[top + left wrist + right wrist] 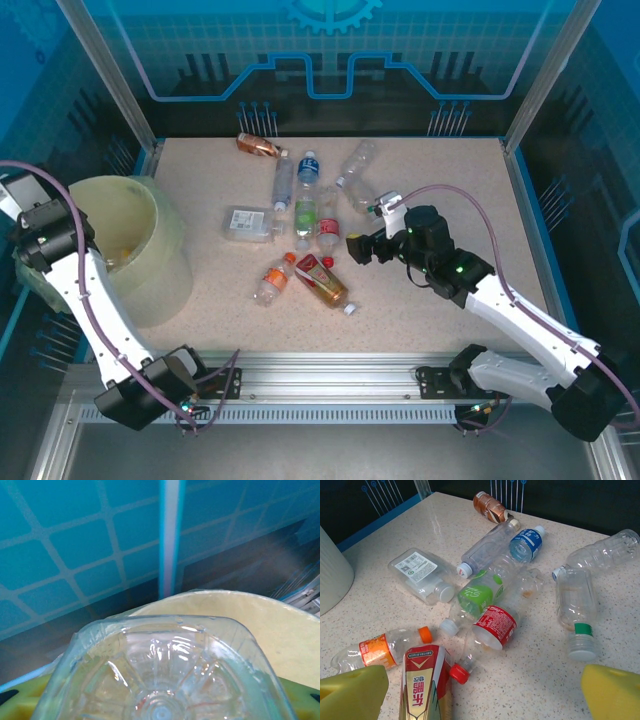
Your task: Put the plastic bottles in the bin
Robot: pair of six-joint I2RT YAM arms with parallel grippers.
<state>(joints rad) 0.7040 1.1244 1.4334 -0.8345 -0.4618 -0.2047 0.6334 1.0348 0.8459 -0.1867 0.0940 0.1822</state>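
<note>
**Top view.** A pale yellow-green bin stands at the 9 o'clock edge of a speckled desk. The left arm reaches up to the bin's 9 o'clock rim. An orange object shows inside the bin, too small to name. About ten plastic bottles lie loose in a cluster at the middle of the desk, trailing toward 12 o'clock. The right end effector hovers at the cluster's 4 o'clock side, just beside a bottle with a red label.

**Left wrist view.** The ribbed base of a clear bottle sits close to the lens. The bin's rim curves behind it from 12 to 3 o'clock. The left end effector appears clamped on this bottle, holding it at the bin's mouth and not yet letting go.

**Right wrist view.** The right end effector's yellow pads stand wide apart with nothing between them. A red-and-gold bottle lies at 7 o'clock, just right of the left pad. The other bottles spread from the centre toward 12 and 2 o'clock.

The task looks to be at an early stage. One bottle is about to go into the bin, and roughly ten on the desk are left to move.
</note>
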